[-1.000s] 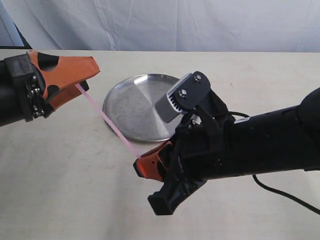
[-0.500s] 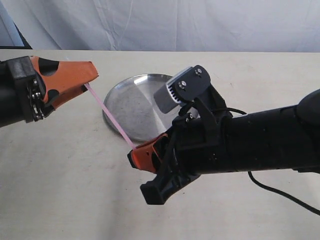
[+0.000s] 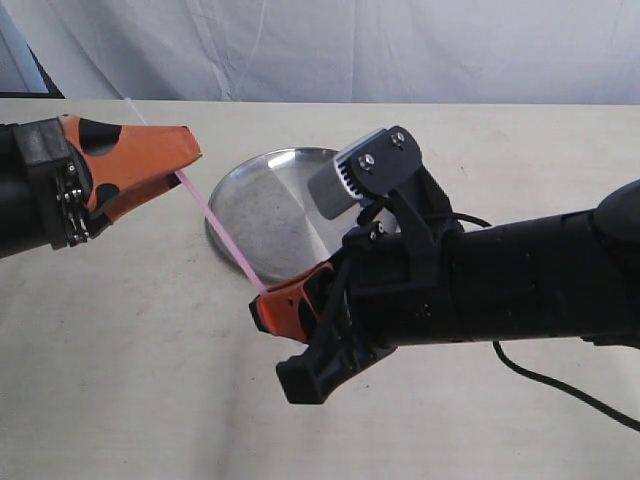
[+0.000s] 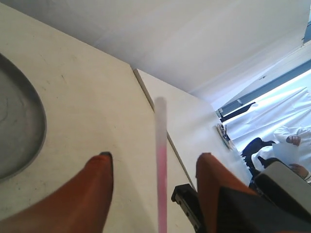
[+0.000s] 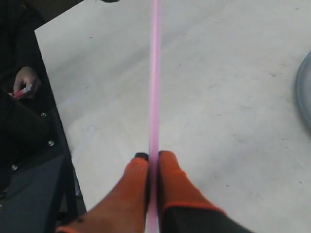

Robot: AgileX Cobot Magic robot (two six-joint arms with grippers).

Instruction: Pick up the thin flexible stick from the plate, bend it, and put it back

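The thin pink stick (image 3: 222, 232) hangs in the air, slanting from my left gripper (image 3: 184, 158) down to my right gripper (image 3: 262, 303), over the near-left rim of the silver plate (image 3: 262, 205). In the right wrist view the right gripper (image 5: 154, 155) is shut on the stick (image 5: 154, 73), whose length runs on past the fingertips. In the left wrist view the left gripper (image 4: 155, 157) is open: its orange fingers (image 4: 99, 180) stand wide apart and the stick (image 4: 160, 194) passes between them without touching either. The plate holds nothing.
The plate's rim shows at the edge of both wrist views (image 4: 29, 121) (image 5: 305, 92). My bulky black right arm (image 3: 500, 290) lies across the plate's near-right side. A black cable (image 3: 560, 385) trails on the table behind it. A white cloth (image 3: 380, 50) hangs at the back.
My right gripper has moved left and slightly up with the stick's lower end, closer to the left gripper. The stick now slants more steeply. The left gripper has barely moved.
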